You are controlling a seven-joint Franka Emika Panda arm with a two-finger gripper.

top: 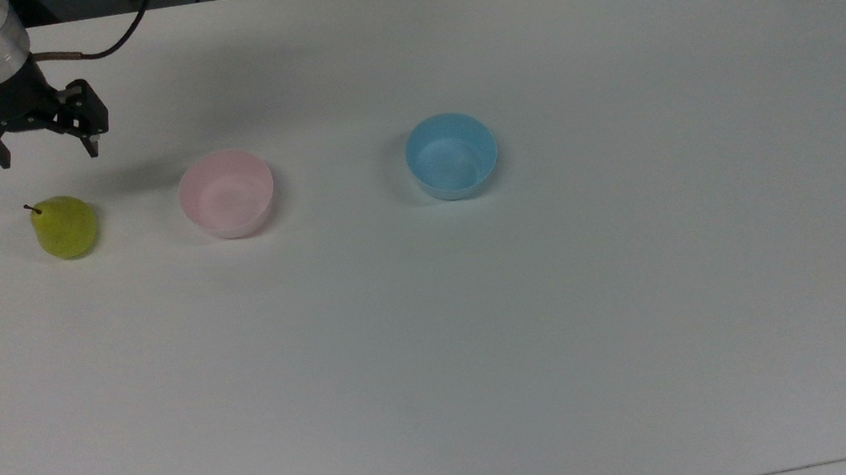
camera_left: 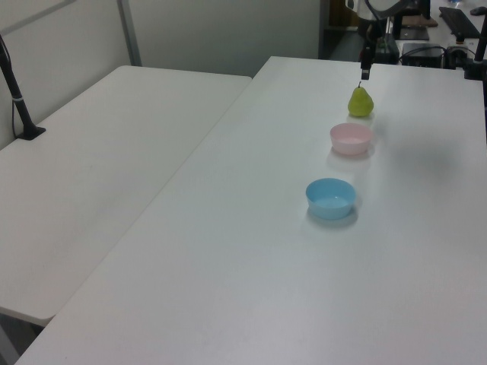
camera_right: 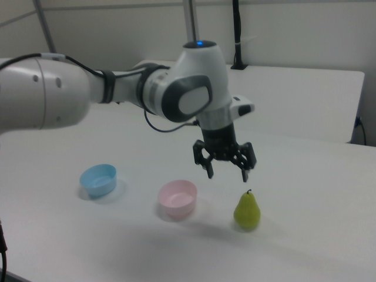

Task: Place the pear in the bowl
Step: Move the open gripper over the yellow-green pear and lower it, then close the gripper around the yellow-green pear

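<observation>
The yellow-green pear (top: 64,226) (camera_left: 361,102) (camera_right: 247,211) stands upright on the white table (top: 482,327), stem up. The pale pink bowl (top: 226,193) (camera_left: 351,138) (camera_right: 177,198) sits empty beside it, to the top view's right of the pear. My gripper (top: 47,154) (camera_right: 227,173) hangs open in the air, fingers pointing down, above and slightly behind the pear, holding nothing. In the right view it hovers clear above the pear's stem, between pear and pink bowl.
A light blue bowl (top: 452,155) (camera_left: 331,198) (camera_right: 98,179) stands empty further along the same row. A second white table (camera_left: 99,160) adjoins on the left view's left, with a black clamp post (camera_left: 19,103) on it.
</observation>
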